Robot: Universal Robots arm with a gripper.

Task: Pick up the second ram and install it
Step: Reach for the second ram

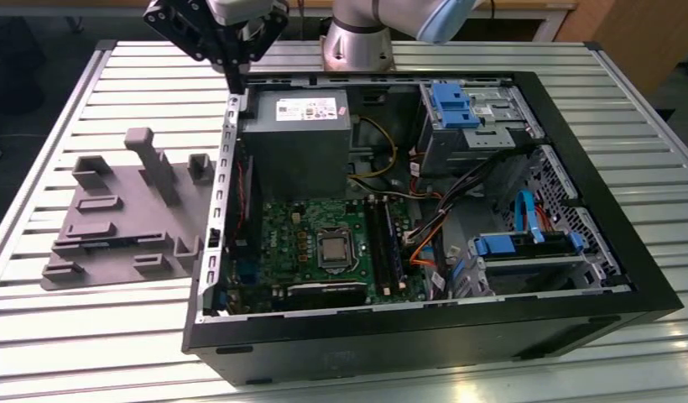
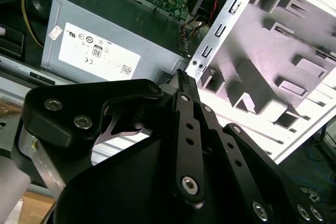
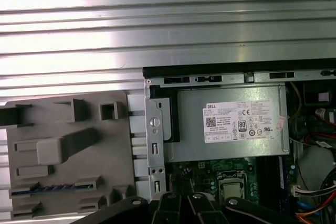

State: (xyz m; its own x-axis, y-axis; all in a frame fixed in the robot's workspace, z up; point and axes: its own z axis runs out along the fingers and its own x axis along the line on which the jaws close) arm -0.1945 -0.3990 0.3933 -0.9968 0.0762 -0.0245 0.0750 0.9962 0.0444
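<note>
My gripper (image 1: 234, 82) hangs high over the far left corner of the open computer case (image 1: 646, 294). Its black fingers (image 2: 185, 124) meet at a narrow tip, shut, and I see nothing between them. The second ram (image 3: 52, 188) shows in the first wrist view as a thin dark strip with blue flecks. It stands on edge in a long slot of the grey fixture (image 1: 120, 243), well apart from the gripper. The green motherboard (image 1: 294, 243) lies in the case floor, its long black memory slots (image 1: 383, 243) beside the processor socket (image 1: 335, 250).
A grey power supply (image 1: 294, 138) with a white label fills the case's far left corner, below the gripper. Blue drive brackets (image 1: 523, 245) and orange cables (image 1: 423, 252) crowd the exterior view's right. The fixture has a tall post (image 1: 153, 164). Everything rests on a slatted metal table (image 1: 98, 336).
</note>
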